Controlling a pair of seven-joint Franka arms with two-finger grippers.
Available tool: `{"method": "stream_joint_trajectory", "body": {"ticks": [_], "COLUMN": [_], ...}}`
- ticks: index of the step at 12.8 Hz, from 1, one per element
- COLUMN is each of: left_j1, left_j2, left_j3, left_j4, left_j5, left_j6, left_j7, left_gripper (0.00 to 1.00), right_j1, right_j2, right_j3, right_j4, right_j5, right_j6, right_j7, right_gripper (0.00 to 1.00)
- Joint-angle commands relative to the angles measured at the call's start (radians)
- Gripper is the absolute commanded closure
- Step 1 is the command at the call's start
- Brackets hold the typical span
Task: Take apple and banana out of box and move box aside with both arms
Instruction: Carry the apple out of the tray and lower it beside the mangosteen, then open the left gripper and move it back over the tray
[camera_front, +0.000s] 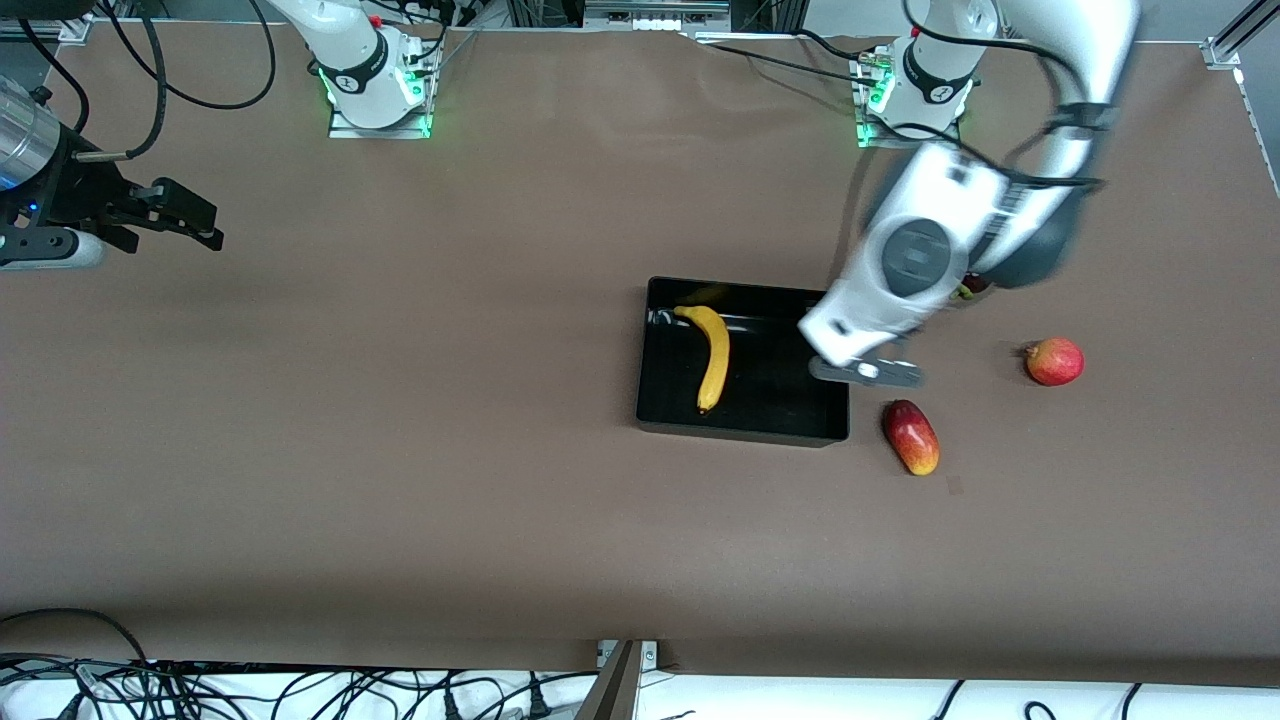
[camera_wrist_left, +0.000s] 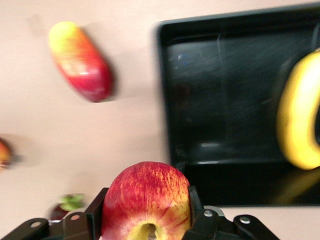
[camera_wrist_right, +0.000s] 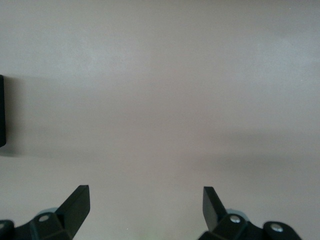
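Note:
The black tray (camera_front: 740, 432) lies mid-table with the yellow banana (camera_front: 713, 355) inside it. In the left wrist view the tray (camera_wrist_left: 165, 75) and the banana (camera_wrist_left: 295, 125) show too. My left gripper (camera_wrist_left: 145, 207) is shut on the red apple with yellow patches (camera_wrist_left: 147, 192). In the front view the left gripper (camera_front: 865, 372) hangs over the tray's edge toward the left arm's end of the table, and the hand hides the apple. My right gripper (camera_front: 190, 220) is open and empty over bare table at the right arm's end; its fingers (camera_wrist_right: 75, 202) stand wide apart.
A red-yellow mango-like fruit (camera_front: 910, 437) (camera_wrist_left: 80, 60) lies beside the tray's near corner. A second round red fruit (camera_front: 1054, 361) lies toward the left arm's end. A small dark purple fruit (camera_front: 972, 287) (camera_wrist_left: 67, 205) shows partly under the left arm.

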Motion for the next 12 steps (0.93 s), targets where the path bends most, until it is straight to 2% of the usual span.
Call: {"method": "stream_joint_trajectory", "body": {"ticks": [1,4,7,10,11,12], "left_j1": [0.085,0.154,0.182,0.180,0.180,0.180], "left_j2": [-0.056,-0.072,-0.083,-0.092,-0.086,-0.078], "left_j3": [-0.011,-0.010,-0.010,-0.010,-0.010,-0.010], "left_j4": [-0.088,-0.232,-0.412,-0.573,-0.581,-0.581], "left_j5": [-0.001,-0.001,0.001,-0.001,0.001,0.001], "left_j6": [-0.064,0.000,0.220,0.486,0.514,0.517], "left_j7": [0.187,0.215,0.241,0.239,0.239,0.239], "left_gripper": [0.66,0.65,0.65,0.60,0.55,0.35], "right_j1": [-0.013,-0.013,-0.013,-0.013,-0.013,-0.013], "right_j2": [0.005,0.005,0.005,0.007,0.005,0.005], "right_j3": [0.013,0.013,0.013,0.013,0.013,0.013], "right_j4": [0.018,0.018,0.018,0.018,0.018,0.018], "right_j5": [-0.012,-0.012,-0.012,-0.011,-0.012,-0.012], "right_j6": [-0.011,-0.011,-0.011,-0.011,-0.011,-0.011], "right_j7": [0.011,0.011,0.011,0.011,0.011,0.011], "right_gripper": [0.00,0.00,0.00,0.00,0.00,0.00]}}
